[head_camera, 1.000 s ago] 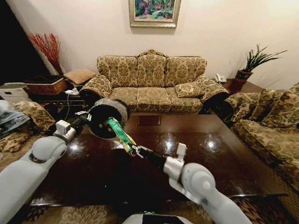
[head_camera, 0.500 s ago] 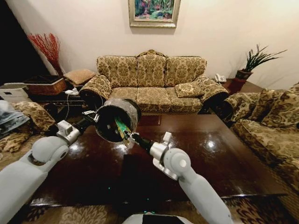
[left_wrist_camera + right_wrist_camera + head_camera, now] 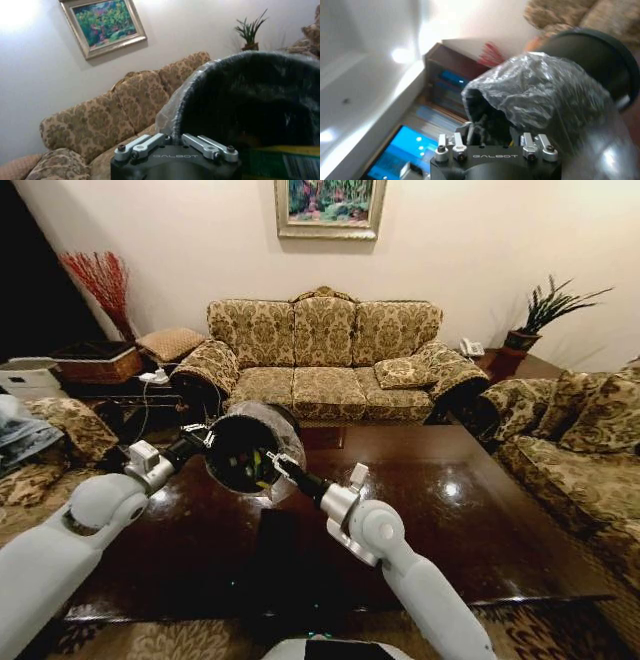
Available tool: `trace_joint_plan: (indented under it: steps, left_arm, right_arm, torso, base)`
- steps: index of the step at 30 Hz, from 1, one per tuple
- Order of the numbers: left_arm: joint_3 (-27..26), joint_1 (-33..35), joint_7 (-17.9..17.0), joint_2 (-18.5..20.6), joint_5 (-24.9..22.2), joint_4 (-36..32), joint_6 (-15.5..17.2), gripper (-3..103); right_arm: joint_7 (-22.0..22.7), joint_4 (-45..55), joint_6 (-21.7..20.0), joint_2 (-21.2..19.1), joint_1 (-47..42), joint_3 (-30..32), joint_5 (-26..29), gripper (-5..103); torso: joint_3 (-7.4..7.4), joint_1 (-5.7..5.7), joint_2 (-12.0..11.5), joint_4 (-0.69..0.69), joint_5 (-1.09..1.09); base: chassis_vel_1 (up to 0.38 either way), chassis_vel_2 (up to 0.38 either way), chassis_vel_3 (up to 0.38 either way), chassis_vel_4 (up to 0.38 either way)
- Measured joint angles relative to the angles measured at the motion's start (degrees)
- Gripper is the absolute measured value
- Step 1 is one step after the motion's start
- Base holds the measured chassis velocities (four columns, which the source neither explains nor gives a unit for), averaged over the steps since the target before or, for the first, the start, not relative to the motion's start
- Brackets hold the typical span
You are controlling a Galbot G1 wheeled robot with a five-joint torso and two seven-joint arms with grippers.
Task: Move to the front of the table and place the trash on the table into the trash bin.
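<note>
Head view: the left gripper holds the trash bin by its rim, tipped mouth-outward above the tabletop; the right gripper reaches its mouth. Trash lies inside. Left wrist view: fingers clamp the rim; green packet beside. Right wrist view: liner ahead; finger spread unclear.

A patterned sofa stands below a framed painting.

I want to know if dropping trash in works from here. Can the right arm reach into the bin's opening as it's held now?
Probably yes: the left end effector holds the trash bin tilted toward the right end effector, which is at its mouth, nothing between.
</note>
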Motion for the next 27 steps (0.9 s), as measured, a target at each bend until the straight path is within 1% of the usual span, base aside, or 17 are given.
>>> trace_joint_plan:
  steps: [4,5,6,7,8,13,14,15,16,17,18,19,21,22,23,25,27]
  left_arm:
    - [-0.59,-0.22,-2.55,0.57,-1.36,-0.02,3.86,0]
    - [-0.59,-0.22,-2.55,0.57,-1.36,-0.02,3.86,0]
    - [-0.81,-0.32,-4.12,0.86,-1.8,-0.04,5.57,0]
    - [-0.92,-0.35,-4.63,0.96,-2.0,-0.04,6.3,0]
    - [-1.6,-0.64,-7.36,1.52,-3.58,-0.07,10.83,0]
    - [-2.82,-1.25,-10.64,2.23,-7.72,0.54,17.91,0]
    - [-3.72,-1.49,-12.08,2.67,-10.74,1.06,21.0,0]
    - [-5.47,-1.26,-14.42,3.48,-14.92,1.48,24.42,0]
    - [-5.47,-1.26,-14.42,3.48,-14.92,1.48,24.42,0]
    - [-7.37,-0.58,-15.66,4.31,-18.05,1.58,26.17,0]
    - [-10.06,0.14,-16.2,5.64,-21.42,2.01,28.13,0]
    - [-10.06,0.14,-16.2,5.64,-21.42,2.01,28.13,0]
    - [-13.98,0.57,-16.11,8.1,-26.11,4.21,29.73,0]
    - [-14.71,0.62,-16.08,8.34,-27.28,4.6,29.92,0]
    - [-14.71,0.62,-16.08,8.34,-27.28,4.6,29.92,0]
    - [-17.85,1.15,-16.23,7.75,-32.66,5.19,31.42,0]
    - [-19.65,2.11,-16.69,6.04,-33.66,4.67,31.71,0]
  right_arm:
    - [-16.22,0.81,1.63,-3.71,-3.57,2.65,-11.59,74]
    - [-16.22,0.81,1.63,-3.71,-3.57,2.65,-11.59,74]
    - [-25.09,-0.16,4.37,-4.82,-4.73,4.43,-18.59,80]
    - [-27.83,-0.58,5.33,-5.14,-5.01,5.06,-20.7,85]
    - [-40.21,-2.48,11.29,-6.32,-6.16,8.63,-29.79,90]
    - [-45.18,-1.9,16.67,-7.38,-8.03,13.67,-36.08,100]
    - [-44.57,-0.36,18.86,-7.51,-9.65,16.92,-38.08,100]
    - [-39.6,1.88,20.31,-7.79,-12.06,21.37,-41.64,100]
    - [-39.6,1.88,20.31,-7.79,-12.06,21.37,-41.64,100]
    - [-34.46,3.44,20.11,-8.64,-14.12,24.53,-44.66,100]
    - [-27.01,6.06,15.99,-10.68,-18.17,30.59,-48.59,100]
    - [-27.01,6.06,15.99,-10.68,-18.17,30.59,-48.59,100]
    - [-13.48,8.2,9.8,-12.86,-24.12,39.25,-49.77,100]
    - [-10.17,8.25,8.79,-12.91,-24.77,40.84,-49.05,100]
    - [-10.17,8.25,8.79,-12.91,-24.77,40.84,-49.05,100]
    - [-1.48,7.49,7.95,-11.41,-25.57,44.85,-47.07,100]
    - [0.64,6.7,8.81,-10.16,-25.81,46.09,-47.02,100]
  torso:
    - [0.0,-0.01,0.0,0.0,0.02]
    - [0.0,-0.01,0.0,0.0,0.02]
    - [0.0,-0.01,0.0,-0.01,0.01]
    - [0.0,-0.01,0.0,-0.01,0.02]
    - [0.0,-0.01,0.0,0.0,0.02]
    - [0.0,0.0,0.0,0.01,0.01]
    - [0.0,0.0,0.0,0.01,0.0]
    - [0.0,0.0,0.0,0.0,-0.01]
    - [0.0,0.0,0.0,0.0,-0.01]
    - [0.0,0.0,0.0,0.02,0.01]
    - [0.0,0.0,0.0,0.04,-0.01]
    - [0.0,0.0,0.0,0.04,-0.01]
    - [0.0,-0.01,0.0,-0.03,0.04]
    - [0.0,-0.02,0.01,-0.04,0.05]
    - [0.0,-0.02,0.01,-0.04,0.05]
    - [0.0,-0.01,0.0,-0.04,0.06]
    - [0.0,0.0,0.0,-0.03,0.04]
  base:
    - [0.0,0.0,0.0,0.0]
    - [0.0,0.0,0.0,0.0]
    - [0.0,0.0,0.0,0.0]
    - [0.0,0.0,0.0,0.0]
    - [0.0,0.0,0.0,0.0]
    - [0.0,0.0,0.0,0.0]
    - [0.0,0.0,0.0,0.0]
    - [0.0,0.0,0.0,0.0]
    - [0.0,0.0,0.0,0.0]
    - [0.0,0.0,0.0,0.0]
    - [0.0,0.0,0.0,0.0]
    - [0.0,0.0,0.0,0.0]
    - [0.0,0.0,0.0,0.0]
    - [0.0,0.0,0.0,0.0]
    - [0.0,0.0,0.0,0.0]
    - [0.0,0.0,0.0,0.0]
    - [0.0,0.0,0.0,0.0]
